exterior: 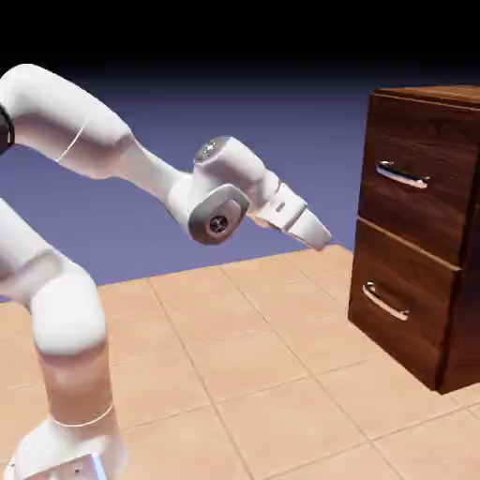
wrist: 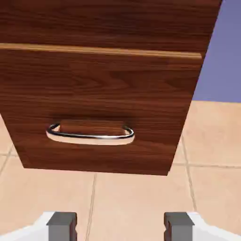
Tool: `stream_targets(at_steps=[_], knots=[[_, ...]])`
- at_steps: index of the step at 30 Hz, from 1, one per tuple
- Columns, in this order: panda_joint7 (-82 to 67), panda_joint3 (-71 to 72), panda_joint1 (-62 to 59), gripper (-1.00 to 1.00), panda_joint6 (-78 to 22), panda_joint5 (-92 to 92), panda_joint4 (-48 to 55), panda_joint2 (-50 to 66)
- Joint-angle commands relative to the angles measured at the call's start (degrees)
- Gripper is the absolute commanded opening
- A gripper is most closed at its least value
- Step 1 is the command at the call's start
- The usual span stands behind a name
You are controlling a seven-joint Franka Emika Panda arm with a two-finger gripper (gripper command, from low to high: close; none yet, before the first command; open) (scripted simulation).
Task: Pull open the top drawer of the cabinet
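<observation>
You're hovering spread, empty claw point(wrist: 120, 228) left of cabinet point(exterior: 412, 319); top drawer point(exterior: 417, 178) is sitting upper right, exterior view. Claw's aiming low, so you're risking hooking lower handle point(wrist: 92, 138), pulling wrong drawer.

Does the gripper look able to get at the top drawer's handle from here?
Probably yes: the gripper is open and empty, and nothing shows between it and the top drawer's handle. It hangs lower and aims down, so it likely must rise and re-aim.
</observation>
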Motion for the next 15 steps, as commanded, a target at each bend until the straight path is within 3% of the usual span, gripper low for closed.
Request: stream_targets(at_steps=[1, 15], knots=[[-0.3, 1.6, -1.1, 0.00, -0.8, -2.5, 0.5, 2.0], [-4.2, 24.6, -16.2, 0.00, -11.8, -37.4, 8.1, 29.5]])
